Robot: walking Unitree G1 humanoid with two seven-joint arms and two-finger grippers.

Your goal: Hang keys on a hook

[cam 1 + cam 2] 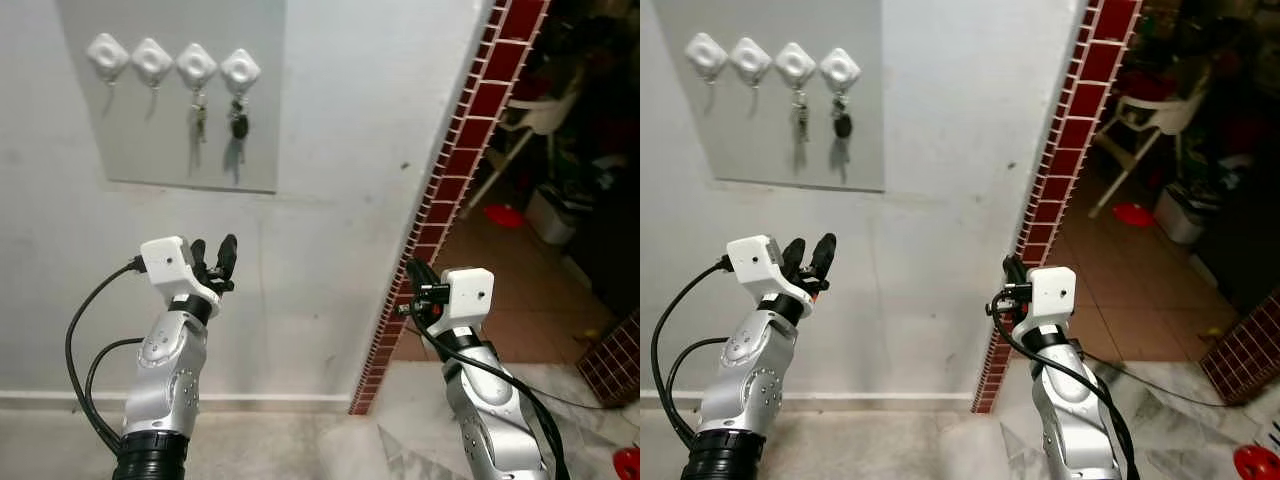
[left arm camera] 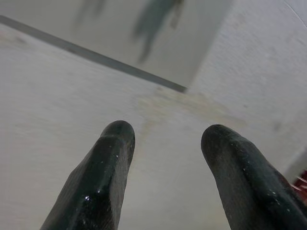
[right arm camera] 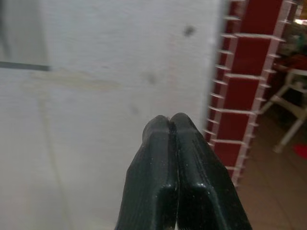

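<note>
Hanging already on the two right-hand hooks (image 1: 218, 68) of the grey wall panel (image 1: 170, 150): two sets of keys (image 1: 238, 122), with the two left-hand hooks (image 1: 129, 58) free. Hovering well below the panel, left tool (image 1: 213, 258) with fingers spread apart and holding nothing. Waiting near the brick edge (image 1: 440, 200), right tool (image 1: 417, 275) with fingers pressed together, empty. Judging the hanging done; advising only a slow retreat, straight away from the wall.
</note>
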